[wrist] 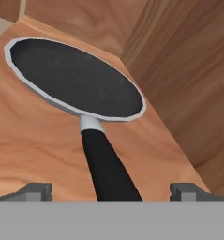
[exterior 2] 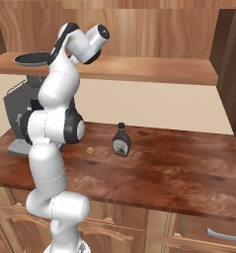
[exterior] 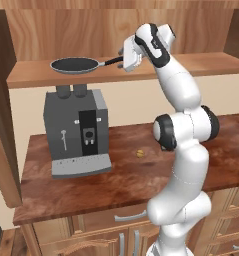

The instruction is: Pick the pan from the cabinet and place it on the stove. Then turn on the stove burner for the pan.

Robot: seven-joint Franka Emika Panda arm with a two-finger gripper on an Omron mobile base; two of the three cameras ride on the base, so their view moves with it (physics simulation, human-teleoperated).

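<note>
The pan (wrist: 73,77) sits on the cabinet shelf (wrist: 33,145), its black handle (wrist: 106,168) running straight back between the fingertips (wrist: 36,190) of the wide-open, empty tool (wrist: 111,192).

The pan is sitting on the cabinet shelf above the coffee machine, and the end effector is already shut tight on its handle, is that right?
Not quite. The pan does sit on the cabinet shelf above the coffee machine, but the end effector is open; the hand view shows its fingertips standing wide on either side of the handle.
</note>
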